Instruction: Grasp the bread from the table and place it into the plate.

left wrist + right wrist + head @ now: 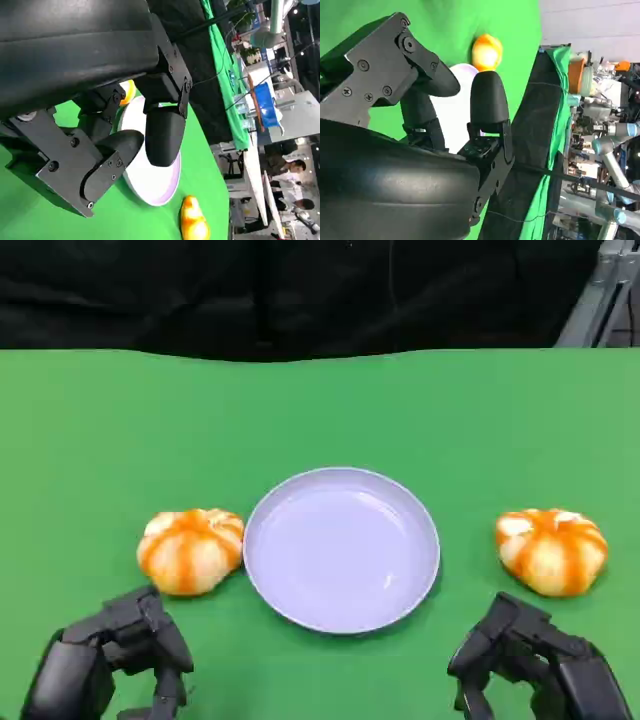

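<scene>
Head view: a lavender plate [341, 548] sits at the centre of a green table [90, 440], and nothing lies in it. Two orange-striped bread rolls flank it: the left roll [190, 550] lies just beside the plate's left rim, almost touching it, while the right roll [551, 550] lies well apart from the right rim. The left hand [112, 655] sits at the near edge, just in front of the left roll; the right hand [535, 662] sits at the near edge, just in front of the right roll. Both hands hold nothing, with fingers bent downward and apart, and neither touches a roll. Left wrist view: the left hand's fingers [162, 132] are parted with no object between them; past them appear the plate [150, 185], part of one roll behind the hand and the other roll [192, 222] farther off on the green cloth. People stand in the background beyond the table. Right wrist view: the right hand's fingers [487, 100] are likewise parted and hold nothing; the plate [455, 110] and a roll [486, 51] lie beyond them. Progress: no grasp has been made and both rolls rest on the table, so the whole task remains, namely reach, grasp, lift, carry and release into the plate.
</scene>
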Action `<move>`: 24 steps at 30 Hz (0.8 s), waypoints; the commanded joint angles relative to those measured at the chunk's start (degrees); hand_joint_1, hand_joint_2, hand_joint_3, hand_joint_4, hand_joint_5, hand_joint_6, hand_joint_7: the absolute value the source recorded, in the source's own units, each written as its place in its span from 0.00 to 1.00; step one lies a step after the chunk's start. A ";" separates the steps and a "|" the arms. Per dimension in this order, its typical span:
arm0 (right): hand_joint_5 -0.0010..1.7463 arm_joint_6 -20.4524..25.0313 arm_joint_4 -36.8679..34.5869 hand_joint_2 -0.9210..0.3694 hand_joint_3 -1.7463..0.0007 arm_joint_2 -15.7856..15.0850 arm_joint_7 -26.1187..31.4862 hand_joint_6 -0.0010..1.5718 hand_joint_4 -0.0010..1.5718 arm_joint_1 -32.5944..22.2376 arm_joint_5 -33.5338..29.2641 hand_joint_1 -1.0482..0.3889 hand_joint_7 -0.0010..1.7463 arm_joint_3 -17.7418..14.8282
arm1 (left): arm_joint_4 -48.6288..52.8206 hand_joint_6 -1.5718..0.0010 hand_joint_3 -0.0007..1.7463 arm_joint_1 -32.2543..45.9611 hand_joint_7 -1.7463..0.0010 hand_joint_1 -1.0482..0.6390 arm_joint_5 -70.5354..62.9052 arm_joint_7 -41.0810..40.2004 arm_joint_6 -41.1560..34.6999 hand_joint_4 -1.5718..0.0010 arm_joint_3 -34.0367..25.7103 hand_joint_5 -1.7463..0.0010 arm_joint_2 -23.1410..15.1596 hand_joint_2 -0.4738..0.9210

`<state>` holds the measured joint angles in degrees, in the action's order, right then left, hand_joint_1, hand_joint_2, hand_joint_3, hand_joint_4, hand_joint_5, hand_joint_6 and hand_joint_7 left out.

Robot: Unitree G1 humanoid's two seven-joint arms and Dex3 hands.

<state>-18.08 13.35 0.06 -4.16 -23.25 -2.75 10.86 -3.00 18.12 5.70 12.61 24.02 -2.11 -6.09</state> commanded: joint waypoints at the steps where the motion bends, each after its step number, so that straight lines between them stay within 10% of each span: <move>1: 0.97 -0.51 0.02 0.41 0.26 -0.47 0.25 0.43 0.42 0.05 -0.33 0.68 0.84 -0.36 | 0.37 0.48 0.86 -0.33 0.10 0.56 -0.56 -0.09 0.53 0.46 -0.54 0.01 -0.73 0.56; 17: 0.96 -0.55 -0.15 0.42 0.25 -0.37 0.13 0.43 0.42 0.18 -0.20 0.69 0.84 -0.18 | -0.31 0.48 0.87 -0.33 0.10 0.57 -0.63 -0.02 -0.56 0.46 -0.79 0.01 -0.80 0.56; 21: 0.96 0.02 0.22 0.41 0.25 -0.26 0.38 0.43 0.42 0.14 -0.58 0.69 0.84 -0.06 | -1.22 0.49 0.73 -0.85 0.33 0.54 -2.93 -0.45 -1.69 0.50 -0.72 0.20 -1.78 0.64; 24: 0.97 0.13 0.14 0.42 0.24 -0.07 0.24 0.43 0.42 0.31 -0.17 0.70 0.85 0.00 | -2.90 0.47 0.51 -1.60 0.69 0.49 -10.97 -3.60 -3.20 0.57 -0.55 0.35 -2.94 0.74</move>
<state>-18.38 12.88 0.16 -4.10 -23.07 -3.11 10.98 -4.10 17.19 -0.53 11.29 22.00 -2.41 -7.25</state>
